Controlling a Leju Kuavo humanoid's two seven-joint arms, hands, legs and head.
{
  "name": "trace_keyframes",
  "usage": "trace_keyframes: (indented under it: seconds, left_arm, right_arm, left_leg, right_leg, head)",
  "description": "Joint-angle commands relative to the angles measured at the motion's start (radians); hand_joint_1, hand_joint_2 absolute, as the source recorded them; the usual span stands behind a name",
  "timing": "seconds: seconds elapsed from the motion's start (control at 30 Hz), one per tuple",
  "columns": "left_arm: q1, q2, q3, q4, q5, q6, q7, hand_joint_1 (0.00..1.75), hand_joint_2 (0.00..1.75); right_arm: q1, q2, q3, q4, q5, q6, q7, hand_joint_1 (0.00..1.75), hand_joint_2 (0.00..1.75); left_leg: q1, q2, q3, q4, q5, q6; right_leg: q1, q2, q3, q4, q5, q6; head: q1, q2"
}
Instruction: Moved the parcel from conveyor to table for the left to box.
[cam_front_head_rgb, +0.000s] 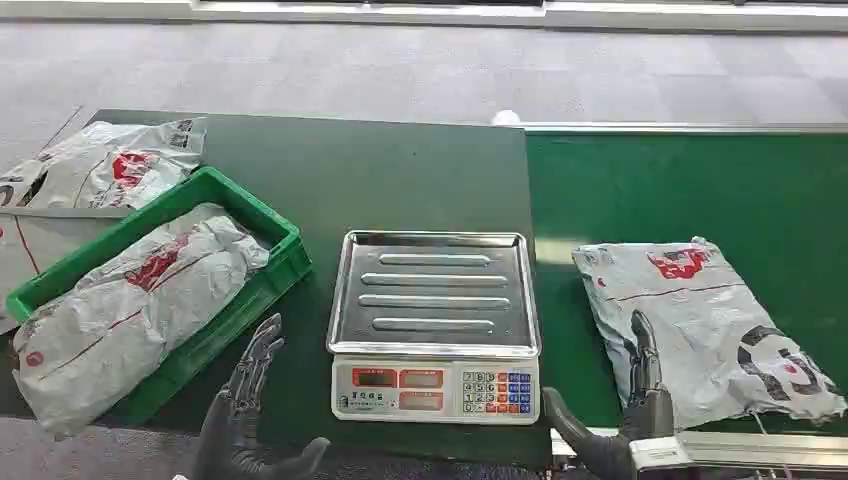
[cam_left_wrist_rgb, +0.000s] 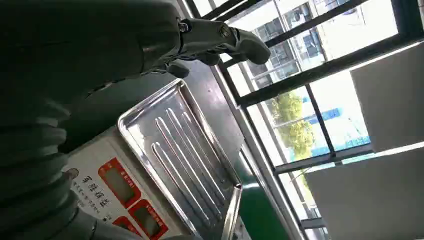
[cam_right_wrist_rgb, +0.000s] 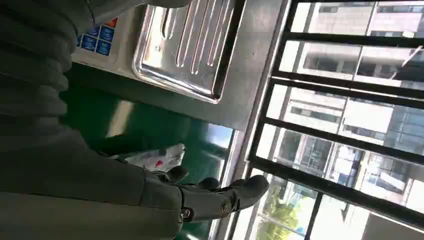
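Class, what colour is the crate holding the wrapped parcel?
Green crate, clearest in the head view.

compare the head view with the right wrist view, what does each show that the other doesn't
Head view alone: the green crate holding a grey parcel, another parcel behind it on the table, the left hand open over the table's near edge, and the scale's keypad and displays seen from the front.

Right wrist view alone: tall window frames with buildings outside.

Both: the scale with its ribbed steel pan, the green conveyor, the parcel on the conveyor, and the right hand, open beside that parcel and not gripping it.
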Motion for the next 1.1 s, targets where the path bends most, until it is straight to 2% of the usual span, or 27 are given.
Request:
trace_keyframes:
  seconds: [0.03, 0.23, 0.3, 0.33, 0.37, 0.5, 0.53, 0.63, 0.67, 0.73, 0.77, 0.8, 0.83, 0.9, 1.1]
  left_arm:
    - [-0.02, 0.012, -0.003, 0.044, 0.002, -0.005, 0.005, 0.0, 1.75]
    - [-0.021, 0.014, -0.003, 0.043, 0.002, -0.006, 0.005, 0.0, 1.75]
    - [-0.03, 0.011, 0.01, 0.047, -0.001, -0.012, 0.009, 0.0, 1.75]
    - [-0.042, 0.009, 0.021, 0.046, -0.015, -0.016, 0.001, 0.0, 1.75]
    - [-0.051, 0.006, 0.028, 0.041, -0.027, -0.022, -0.011, 0.0, 1.75]
    - [-0.041, -0.013, 0.058, 0.003, -0.029, -0.045, -0.006, 0.0, 1.75]
    - [-0.023, -0.011, 0.056, -0.006, -0.034, -0.034, -0.001, 0.0, 1.75]
    - [0.022, 0.012, 0.044, -0.033, -0.025, 0.013, -0.001, 0.0, 1.75]
    - [0.023, 0.025, 0.037, -0.029, 0.0, 0.009, 0.016, 0.0, 1.75]
    - [0.018, 0.028, 0.033, -0.015, 0.007, 0.011, 0.019, 0.0, 1.75]
    - [0.015, 0.025, 0.035, -0.008, 0.009, 0.011, 0.023, 0.0, 1.75]
    - [0.012, 0.02, 0.041, -0.002, 0.012, 0.016, 0.022, 0.0, 1.75]
    - [0.011, 0.02, 0.042, -0.002, 0.012, 0.016, 0.022, 0.0, 1.75]
    - [0.009, 0.023, 0.045, 0.001, 0.013, 0.016, 0.022, 0.0, 1.75]
    - [0.007, 0.024, 0.043, 0.006, 0.012, 0.016, 0.022, 0.0, 1.75]
  right_arm:
    - [-0.004, -0.023, 0.026, 0.029, -0.002, -0.002, 0.004, 0.0, 1.75]
    - [-0.005, -0.028, 0.027, 0.031, -0.001, -0.006, 0.007, 0.0, 1.75]
    - [-0.025, -0.047, 0.009, 0.027, 0.084, -0.05, 0.03, 0.0, 1.75]
    - [-0.053, -0.043, -0.051, 0.035, 0.279, -0.093, 0.095, 0.0, 1.75]
    - [-0.079, -0.039, -0.099, 0.035, 0.341, -0.087, 0.131, 0.0, 1.75]
    - [-0.282, -0.031, -0.381, 0.211, 0.578, 0.141, 0.271, 0.0, 1.75]
    - [-0.363, -0.04, -0.438, 0.314, 0.712, 0.151, 0.321, 0.0, 1.75]
    - [-0.558, -0.087, -0.528, 0.582, 0.743, 0.258, 0.427, 0.0, 1.75]
    - [-0.633, -0.141, -0.594, 0.768, 0.783, 0.414, 0.604, 0.0, 1.75]
    - [-0.714, -0.23, -0.627, 1.068, 0.796, 0.377, 0.548, 0.0, 1.75]
    - [-0.723, -0.29, -0.542, 1.169, 0.687, 0.315, 0.553, 0.0, 1.75]
    - [-0.735, -0.294, -0.597, 1.242, 0.678, 0.285, 0.487, 0.0, 1.75]
    - [-0.73, -0.299, -0.601, 1.25, 0.681, 0.283, 0.485, 0.0, 1.75]
    - [-0.723, -0.309, -0.609, 1.268, 0.684, 0.285, 0.479, 0.0, 1.75]
    - [-0.723, -0.312, -0.621, 1.276, 0.68, 0.297, 0.478, 0.0, 1.75]
  left_leg:
    - [0.0, 0.0, 0.001, -0.001, 0.001, 0.0]
    - [0.0, 0.0, 0.001, -0.001, 0.001, 0.0]
    - [0.0, 0.0, 0.001, -0.002, 0.001, 0.001]
    - [0.0, -0.001, 0.001, -0.002, 0.001, 0.001]
    - [0.0, 0.0, 0.001, -0.002, 0.001, 0.001]
    - [0.0, 0.003, 0.001, -0.001, 0.001, 0.001]
    - [0.0, 0.005, 0.001, -0.003, 0.002, 0.002]
    - [0.001, 0.008, -0.004, -0.002, 0.001, 0.002]
    - [0.001, 0.007, -0.004, -0.002, 0.0, 0.002]
    - [0.001, 0.007, -0.002, -0.003, 0.001, 0.003]
    - [0.002, 0.005, -0.001, -0.004, 0.003, 0.004]
    - [0.001, 0.003, 0.0, -0.006, 0.004, 0.005]
    - [0.001, 0.0, 0.007, -0.002, 0.004, 0.006]
    - [-0.001, -0.008, 0.002, 0.0, 0.005, 0.008]
    - [-0.002, -0.009, 0.0, -0.001, 0.006, 0.007]
  right_leg:
    - [0.0, 0.0, 0.001, -0.001, 0.0, 0.0]
    - [0.0, -0.001, 0.001, -0.001, 0.001, 0.0]
    - [0.0, -0.001, 0.001, -0.002, 0.001, 0.0]
    - [0.0, -0.001, 0.002, -0.003, 0.001, 0.0]
    - [0.0, 0.0, 0.001, -0.002, 0.001, 0.0]
    - [0.0, 0.003, 0.001, -0.002, 0.003, 0.0]
    - [0.001, 0.005, 0.001, -0.004, 0.005, 0.001]
    - [0.001, 0.008, 0.003, -0.004, 0.005, 0.001]
    - [0.0, 0.007, 0.003, -0.003, 0.005, 0.001]
    - [0.0, 0.006, 0.006, -0.006, 0.006, 0.003]
    - [0.0, 0.005, 0.008, -0.009, 0.008, 0.003]
    - [-0.001, 0.003, 0.008, -0.01, 0.009, 0.004]
    - [-0.001, 0.0, 0.009, -0.008, 0.008, 0.004]
    - [-0.004, -0.008, 0.007, -0.006, 0.007, 0.005]
    - [-0.004, -0.009, 0.005, -0.006, 0.006, 0.005]
  head:
    - [0.0, 0.0]
    - [0.0, 0.0]
    - [0.0, 0.0]
    - [0.0, 0.0]
    - [0.0, 0.0]
    - [0.0, 0.0]
    - [0.0, 0.0]
    - [0.0, 0.0]
    - [0.0, 0.0]
    - [0.0, 0.0]
    - [0.0, 0.0]
    - [0.0, 0.0]
    - [0.0, 0.0]
    - [0.0, 0.0]
    - [0.0, 0.0]
